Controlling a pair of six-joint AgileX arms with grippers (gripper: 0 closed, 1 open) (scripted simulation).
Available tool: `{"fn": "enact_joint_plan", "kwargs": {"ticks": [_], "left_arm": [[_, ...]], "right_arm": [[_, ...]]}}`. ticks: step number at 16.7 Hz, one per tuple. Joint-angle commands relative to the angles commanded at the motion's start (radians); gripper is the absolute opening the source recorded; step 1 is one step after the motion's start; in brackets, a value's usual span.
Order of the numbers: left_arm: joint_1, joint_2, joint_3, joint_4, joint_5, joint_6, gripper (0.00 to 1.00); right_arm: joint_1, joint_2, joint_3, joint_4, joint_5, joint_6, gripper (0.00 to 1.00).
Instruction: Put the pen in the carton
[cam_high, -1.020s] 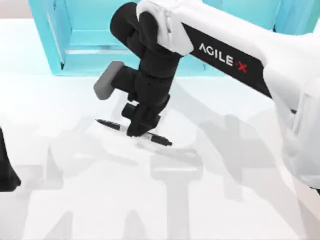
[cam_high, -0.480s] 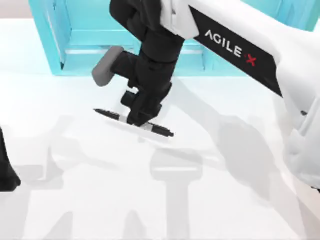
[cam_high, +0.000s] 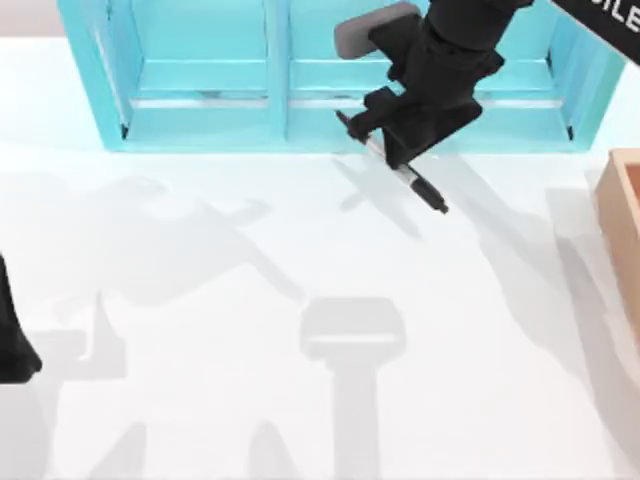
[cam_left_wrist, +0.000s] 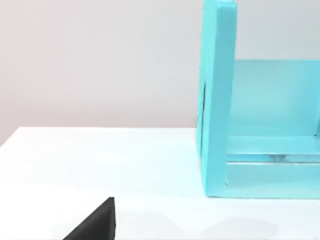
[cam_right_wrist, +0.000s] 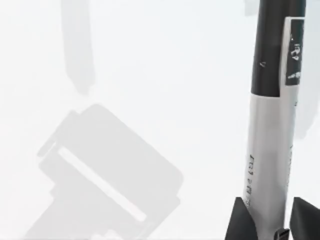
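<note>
Slim black-ended, white-barrelled pen (cam_high: 393, 167) at the top view's 1 o'clock, held above the white table (cam_high: 200, 330), right gripper (cam_high: 400, 150) jaws clamped on its barrel, tan cardboard carton (cam_high: 620, 215) at 3 o'clock, turquoise shelf unit (cam_high: 200, 100) at 12, left gripper (cam_high: 12, 345) parked at 9, jaws' state impossible to tell.

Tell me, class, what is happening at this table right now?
The right arm's end effector grips the slim black-and-white pen by its middle, holding it in the air in front of the big turquoise shelf unit. The tan cardboard open-topped carton sits at the table's right edge, and the pen is not yet over it. The left arm's end effector sits parked at the table's left edge.
</note>
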Motion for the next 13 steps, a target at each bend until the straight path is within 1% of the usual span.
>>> {"fn": "enact_joint_plan", "kwargs": {"ticks": [2, 9, 13], "left_arm": [[0.0, 0.0, 0.0, 0.0, 0.0, 0.0, 1.0], [0.0, 0.0, 0.0, 0.0, 0.0, 0.0, 1.0], [0.0, 0.0, 0.0, 0.0, 0.0, 0.0, 1.0]], "right_arm": [[-0.105, -0.082, -0.102, 0.034, 0.031, 0.17, 0.0], [-0.506, -0.381, -0.524, 0.144, 0.149, 0.834, 0.0], [-0.706, -0.548, -0.755, 0.208, 0.2, 1.154, 0.0]]}}
